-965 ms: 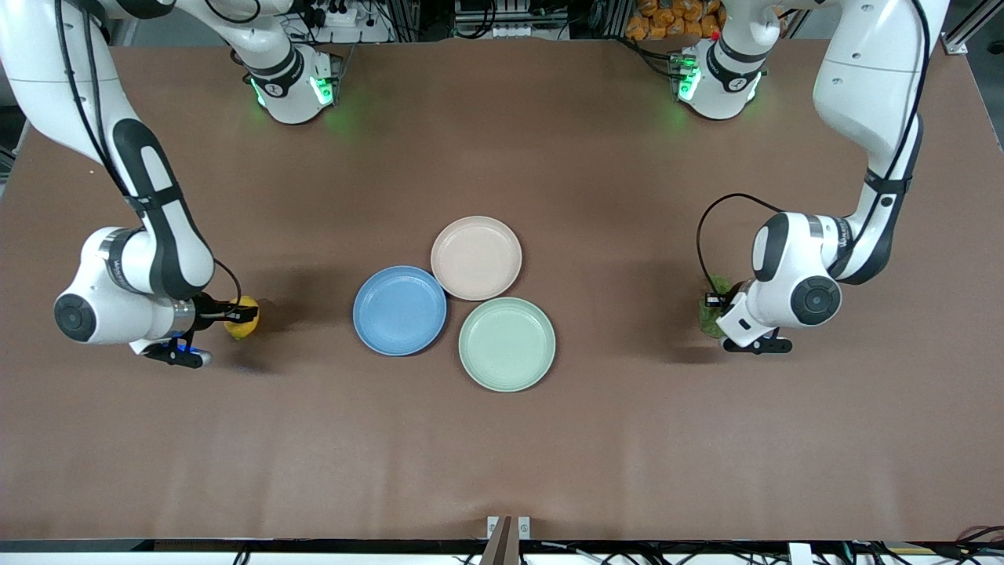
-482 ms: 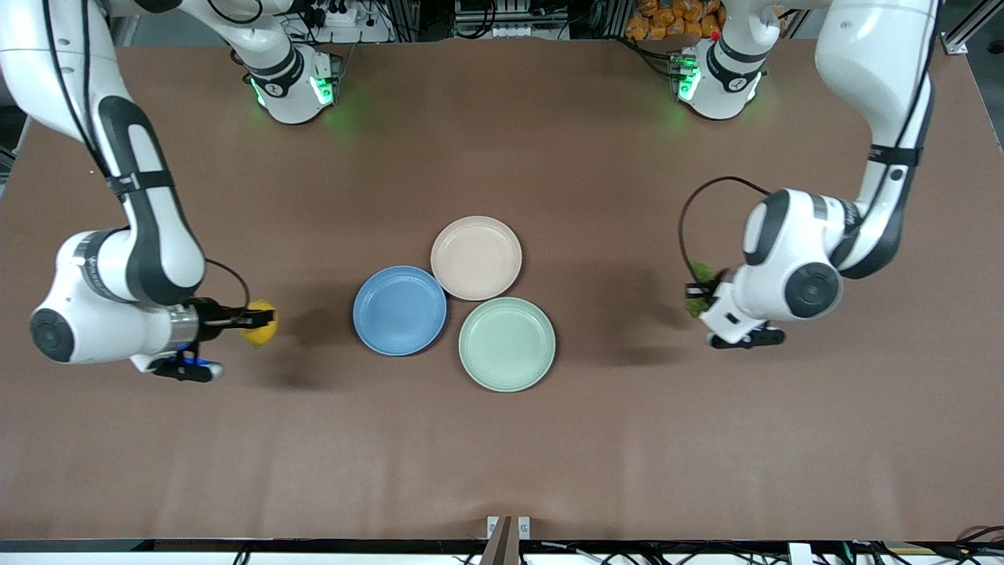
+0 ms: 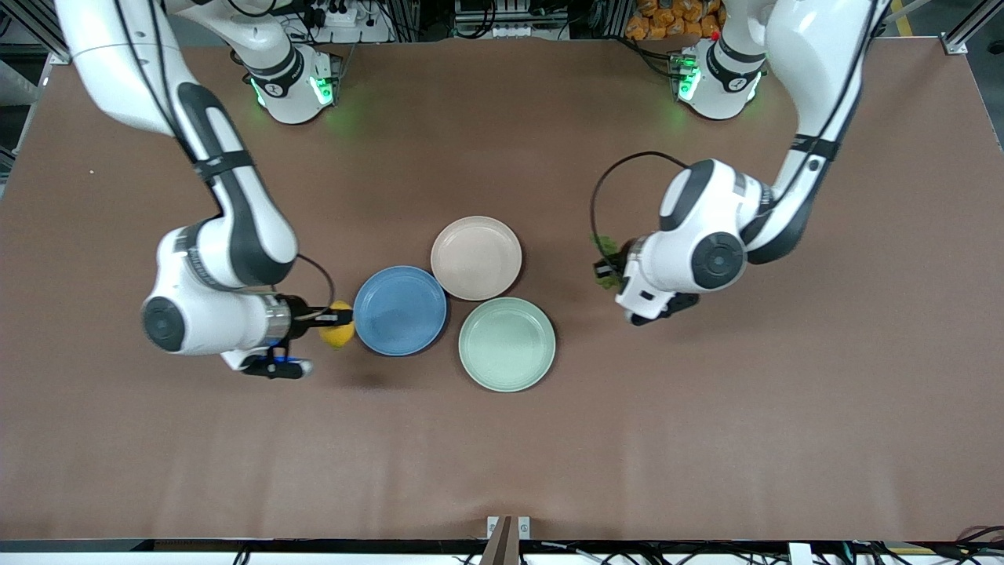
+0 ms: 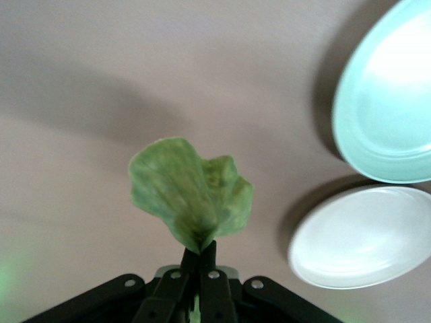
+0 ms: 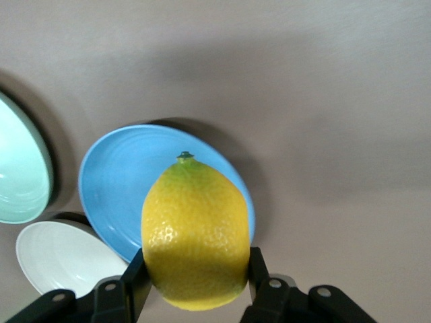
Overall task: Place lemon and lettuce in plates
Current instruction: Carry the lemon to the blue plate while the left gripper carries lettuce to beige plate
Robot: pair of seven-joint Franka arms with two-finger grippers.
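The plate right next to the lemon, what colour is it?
Blue. The plate shows best in the right wrist view, just past the lemon.

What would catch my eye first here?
Three plates huddle mid-table: blue plate, beige-pink plate, mint green plate. The right gripper holds a bright lemon at the blue plate's edge; the left gripper pinches a lettuce leaf above the table beside the plates.

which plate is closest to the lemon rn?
The round blue plate: the small yellow lemon in the right tool is at its rim.
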